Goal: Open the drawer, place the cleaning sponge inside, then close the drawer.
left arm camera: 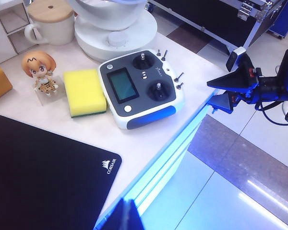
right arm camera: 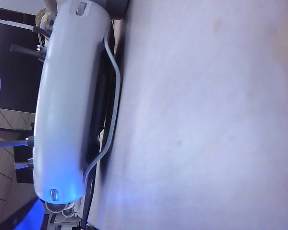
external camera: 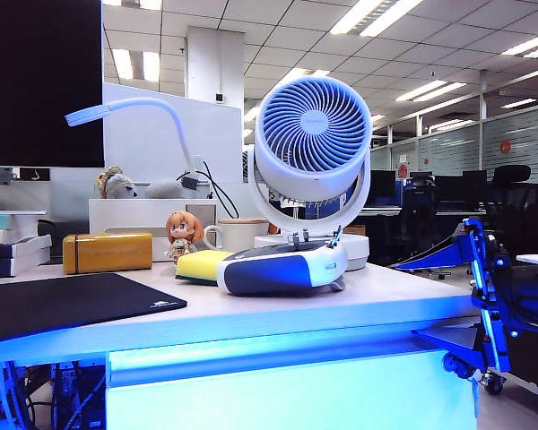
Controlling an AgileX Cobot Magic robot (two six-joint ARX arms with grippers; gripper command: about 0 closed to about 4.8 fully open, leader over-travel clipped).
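Exterior view shows a pale desk with the drawer below its front edge, its glowing blue-white front panel flush under the desktop, closed. The cleaning sponge lies flat on the desktop, yellow with a thin green layer underneath, touching the left end of a white-and-navy radio controller. Behind them stand a white desk fan, a small orange-haired figurine and a lidded mug; an orange-yellow box sits further left, and a black mouse mat covers the near left corner.

From the left wrist view, the sponge lies between the figurine and the controller. The right gripper hovers at the desk's right edge, beside the controller, its dark fingers spread apart and empty. Only a dark sliver at the frame edge shows of the left gripper, high above the mat; its jaws are together.

The right wrist view shows the controller's white side and bare desktop.
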